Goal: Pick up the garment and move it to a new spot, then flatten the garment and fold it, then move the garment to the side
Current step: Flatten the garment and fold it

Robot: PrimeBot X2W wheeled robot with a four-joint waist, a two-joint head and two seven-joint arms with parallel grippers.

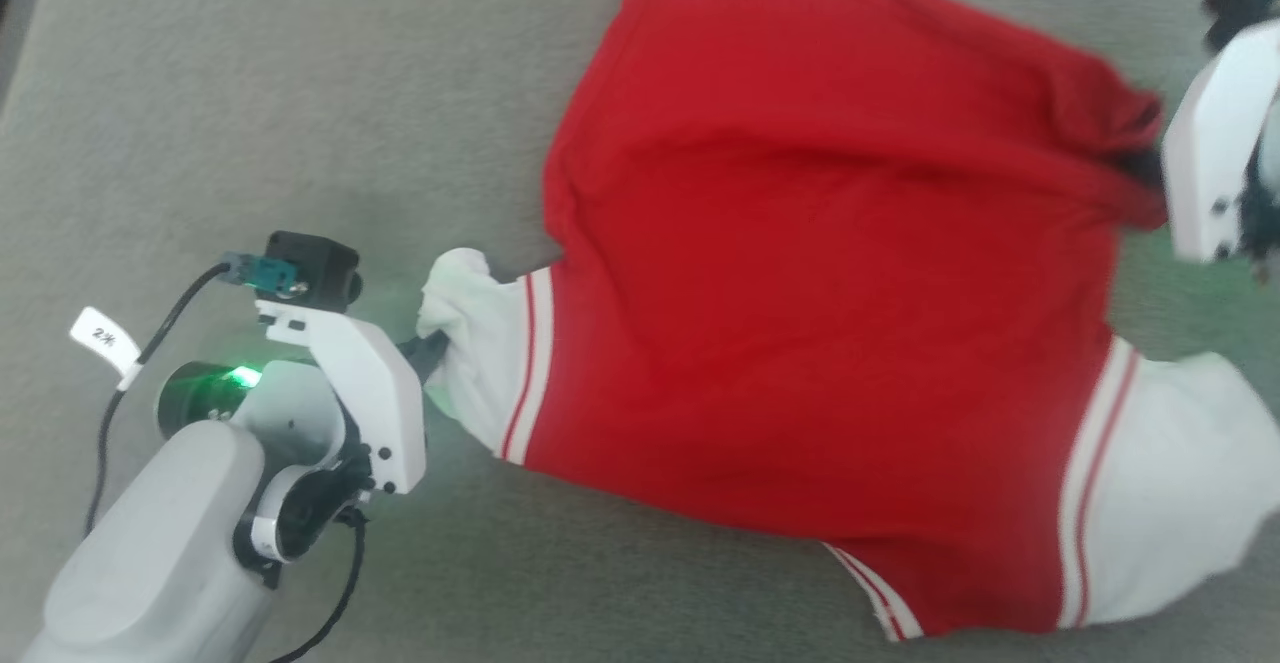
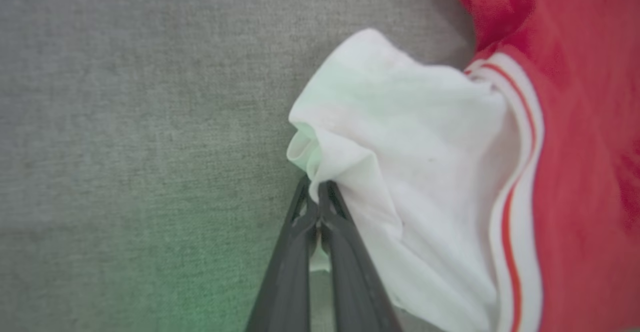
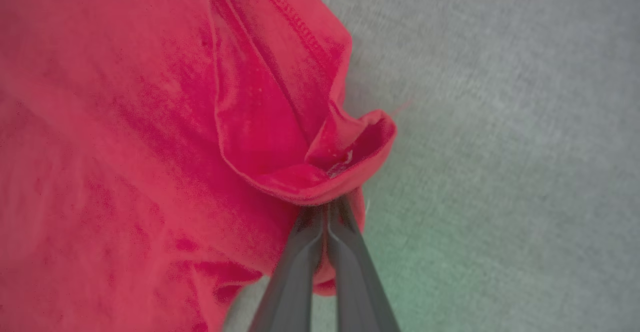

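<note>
Spreading across a grey textured surface (image 1: 250, 93) lies the garment (image 1: 800, 293).

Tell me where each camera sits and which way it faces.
Head view: on the head, facing down at the garment on grey surface; left forearm shows.
Left wrist view: along the left gripper, shut on the white sleeve.
Right wrist view: along the right gripper, shut on a red edge.
Shared: head and left wrist show that sleeve.

Bright, even light; shadows faint. Green glow from lit indicator ring (image 1: 225, 380) tints grey woven surface (image 1: 250, 93) left of red jersey with white sleeves (image 1: 800, 293). Motion blur on white arm casing (image 1: 1215, 153) right of jersey. Wrist views soft, grainy.
</note>
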